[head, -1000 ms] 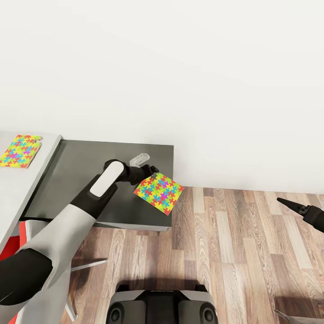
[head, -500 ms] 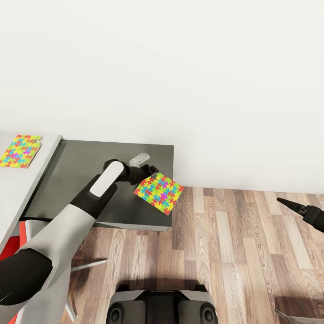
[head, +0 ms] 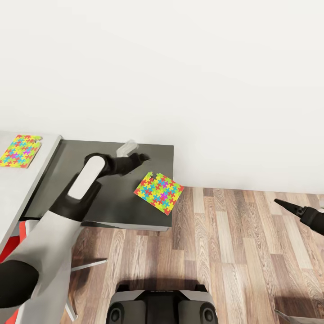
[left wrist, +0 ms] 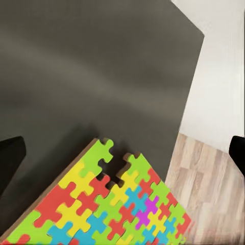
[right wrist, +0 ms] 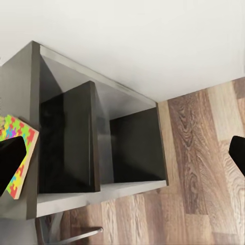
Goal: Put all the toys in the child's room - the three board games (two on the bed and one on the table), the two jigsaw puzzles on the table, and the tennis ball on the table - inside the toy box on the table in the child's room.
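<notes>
Puzzle square (head: 158,192) lies on the dark grey wing of the surface (head: 90,180), one corner jutting past its edge over the wood floor (head: 234,252). Left gripper (head: 140,157) hovers above it, fingers apart and empty. A second puzzle (head: 19,150) rests on the light grey top. Right gripper (head: 288,207) hangs over the floor; I cannot tell its state.

The left arm (head: 67,211) wears pale grey shells over black joints, ending in a black claw (head: 137,158) with tapered fingers.

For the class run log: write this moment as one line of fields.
left gripper: open, above dark wing | puzzle: on wing corner, overhanging | second puzzle: on grey top | right gripper: over floor
</notes>
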